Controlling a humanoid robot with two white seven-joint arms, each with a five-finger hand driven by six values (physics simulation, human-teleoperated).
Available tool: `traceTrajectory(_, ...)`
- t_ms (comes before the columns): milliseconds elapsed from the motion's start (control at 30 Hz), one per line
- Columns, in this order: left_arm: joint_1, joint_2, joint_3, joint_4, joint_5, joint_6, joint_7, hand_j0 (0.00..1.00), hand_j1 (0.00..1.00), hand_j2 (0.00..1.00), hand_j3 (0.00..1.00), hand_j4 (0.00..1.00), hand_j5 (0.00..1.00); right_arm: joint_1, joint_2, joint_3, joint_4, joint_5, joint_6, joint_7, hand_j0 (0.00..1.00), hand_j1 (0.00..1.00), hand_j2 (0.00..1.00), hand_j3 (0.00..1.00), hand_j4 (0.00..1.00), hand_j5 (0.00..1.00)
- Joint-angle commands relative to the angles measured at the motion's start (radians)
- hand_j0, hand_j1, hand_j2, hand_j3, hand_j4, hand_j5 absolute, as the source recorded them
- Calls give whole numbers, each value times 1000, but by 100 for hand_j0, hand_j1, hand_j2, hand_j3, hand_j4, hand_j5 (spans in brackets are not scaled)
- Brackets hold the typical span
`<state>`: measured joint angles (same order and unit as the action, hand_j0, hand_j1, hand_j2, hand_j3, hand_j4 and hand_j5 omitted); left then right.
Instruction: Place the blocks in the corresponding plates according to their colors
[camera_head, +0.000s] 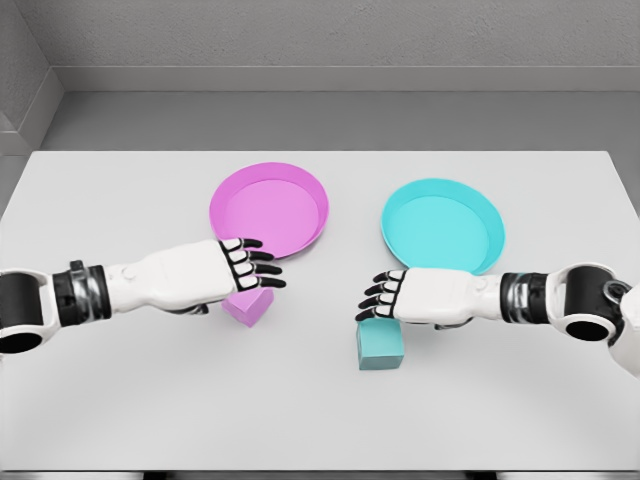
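A pink plate (270, 205) lies on the white table left of centre, and a cyan plate (443, 224) lies to its right. A pink block (248, 306) rests on the table just in front of the pink plate, partly hidden under my left hand (255, 265). That hand hovers over the block with fingers relaxed and holding nothing. A cyan block (380, 345) sits in front of the cyan plate. My right hand (383, 296) hangs just above the cyan block's top, its fingers loosely curled and empty.
The white table (120, 380) fills the view, with its front edge at the bottom. A grey wall and floor lie beyond its far edge.
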<state>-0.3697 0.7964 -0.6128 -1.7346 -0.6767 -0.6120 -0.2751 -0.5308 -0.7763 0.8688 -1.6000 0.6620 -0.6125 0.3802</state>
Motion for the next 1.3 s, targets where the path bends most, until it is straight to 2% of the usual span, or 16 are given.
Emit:
traceTrajectory(0,-5,-11,-21,30,0,1,0,100,100,100,100,100,100,0,9,-1,-2,-5,2,0,100,100,100,100,100,100)
traceTrajectory(133,-40,-52,-51,84,-7,1,0,100,100,100,100,100,100,3,34,-1,-8,-4,2,36,100,100,100,100,100,100)
traceTrajectory(333,-54,-54,-102,86,-6,1,0,100,100,100,100,100,100,2,60,33,-6,8,2,39,100,100,100,100,100,100)
traceTrajectory(533,-72,-52,-131,89,-4,1,0,100,100,100,100,100,100,12,60,44,0,27,2,39,100,100,100,100,100,100)
traceTrajectory(633,-106,-52,-163,127,-4,1,0,100,100,100,100,100,100,14,60,50,5,36,2,39,100,100,100,100,100,100)
traceTrajectory(800,-118,-55,-176,167,-3,1,0,100,100,100,100,100,100,14,60,50,28,39,2,39,100,100,100,100,100,100)
traceTrajectory(1033,-127,-89,-182,204,-4,1,0,100,100,100,100,100,100,12,58,50,28,41,2,39,83,83,83,83,83,83)
traceTrajectory(1267,-138,-103,-183,251,-6,1,0,100,100,100,100,100,100,11,54,44,26,41,2,39,76,76,76,76,76,76)
